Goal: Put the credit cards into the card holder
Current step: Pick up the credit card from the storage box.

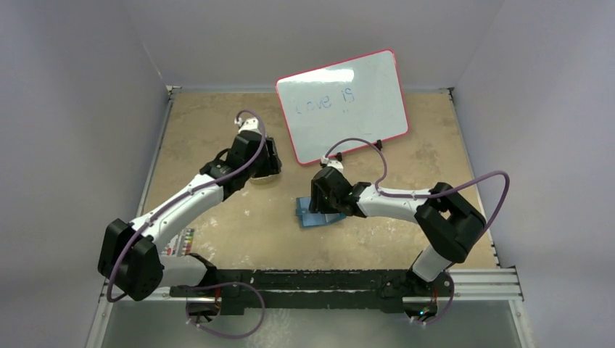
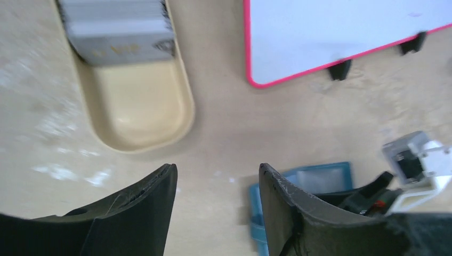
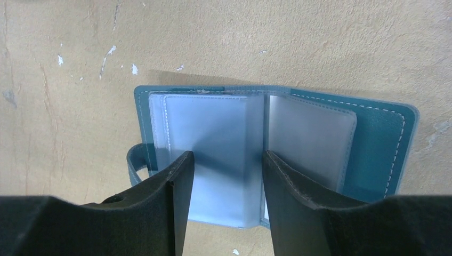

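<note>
Finds the card holder [image 3: 373,133] lying open flat on the tan table [image 3: 266,42], near the middle, with clear plastic sleeves [image 3: 213,133] facing up and a snap tab [image 3: 136,160] at one edge. Has the right gripper [image 3: 228,160] directly above those sleeves, with fingers parted and nothing clasped between them; cannot tell about contact with the plastic. Places the left gripper [image 2: 217,173] further back and to the left, with fingers likewise released and empty over bare tabletop. Shows the credit cards [image 2: 117,26] as a grey stack in a tan oval tray [image 2: 138,106], at the end away from the left gripper, well apart from the card holder. Adds a pink-rimmed whiteboard [image 2: 346,32] propped at the rear.
</note>
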Robot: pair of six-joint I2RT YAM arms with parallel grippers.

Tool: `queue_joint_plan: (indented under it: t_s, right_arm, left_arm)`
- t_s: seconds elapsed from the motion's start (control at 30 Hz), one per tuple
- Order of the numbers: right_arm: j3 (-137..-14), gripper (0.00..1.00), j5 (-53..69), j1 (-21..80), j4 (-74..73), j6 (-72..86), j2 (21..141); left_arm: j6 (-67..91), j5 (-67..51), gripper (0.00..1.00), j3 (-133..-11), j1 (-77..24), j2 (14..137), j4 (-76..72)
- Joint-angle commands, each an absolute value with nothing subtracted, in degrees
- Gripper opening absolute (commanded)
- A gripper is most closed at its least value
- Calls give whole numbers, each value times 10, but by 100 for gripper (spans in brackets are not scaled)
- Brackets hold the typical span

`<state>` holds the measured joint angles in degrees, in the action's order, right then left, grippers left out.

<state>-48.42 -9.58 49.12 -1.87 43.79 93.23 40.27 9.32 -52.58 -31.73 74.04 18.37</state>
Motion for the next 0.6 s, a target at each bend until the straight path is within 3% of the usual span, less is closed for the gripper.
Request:
queue_joint_plan:
  t_s: [0.0,0.13,0.33,0.37,0.57]
  right_arm:
    - [-484,53,-115,490,-42,419,921]
    - [-482,53,-109,490,-36,410,916]
    - [-478,53,-107,490,-34,397,904]
    - [-476,53,-106,490,-33,396,903]
    - [-461,53,-89,490,-28,402,885]
  left_arm:
    - [161,158,58,-567,-310,728,246]
    - [42,174,62,-551,-302,727,177]
    - [16,175,66,-654,-233,832,195]
    - [-3,165,74,-659,-227,844,187]
    - [-119,54,76,-645,-197,847,125]
